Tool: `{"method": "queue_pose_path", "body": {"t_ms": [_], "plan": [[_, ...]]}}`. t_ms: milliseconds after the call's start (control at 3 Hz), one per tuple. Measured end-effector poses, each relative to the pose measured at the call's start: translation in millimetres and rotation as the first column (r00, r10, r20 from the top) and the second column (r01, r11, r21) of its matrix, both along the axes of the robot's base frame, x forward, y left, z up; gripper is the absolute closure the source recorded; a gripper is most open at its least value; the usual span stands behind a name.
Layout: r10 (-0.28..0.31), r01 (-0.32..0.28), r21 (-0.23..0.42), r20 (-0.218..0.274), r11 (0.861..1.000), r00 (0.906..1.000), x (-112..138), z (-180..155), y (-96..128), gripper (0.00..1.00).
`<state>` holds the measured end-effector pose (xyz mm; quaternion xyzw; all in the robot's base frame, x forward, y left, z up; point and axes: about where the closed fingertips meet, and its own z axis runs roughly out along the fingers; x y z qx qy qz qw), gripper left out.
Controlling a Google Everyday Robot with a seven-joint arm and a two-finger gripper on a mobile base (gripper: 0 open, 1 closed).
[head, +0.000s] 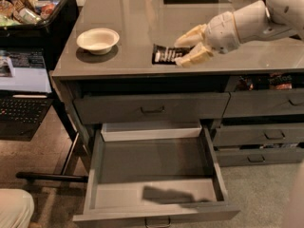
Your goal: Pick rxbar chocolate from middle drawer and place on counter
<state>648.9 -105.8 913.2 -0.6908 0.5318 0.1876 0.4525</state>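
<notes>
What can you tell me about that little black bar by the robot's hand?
The rxbar chocolate is a small, flat, black wrapped bar with white lines of print facing up. It sits level over the counter near its front edge, right of the white bowl. The gripper clasps its right end; it is held clear of the surface.

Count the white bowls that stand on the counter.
1. The white bowl stands on the counter, near its left edge. The gripper is to its right, at the rxbar chocolate. None seems hidden.
</notes>
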Motion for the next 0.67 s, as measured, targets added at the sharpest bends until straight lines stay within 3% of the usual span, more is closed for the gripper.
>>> {"method": "queue_pose_path", "body": {"t_ms": [333,667], "plan": [[-0.105,0.114,0.139,-0.07,0.984,0.992,39.1,-2.1,-1.4,1.0],[-0.105,0.114,0.139,-0.07,0.984,0.992,39.1,-2.1,-1.4,1.0]]}}
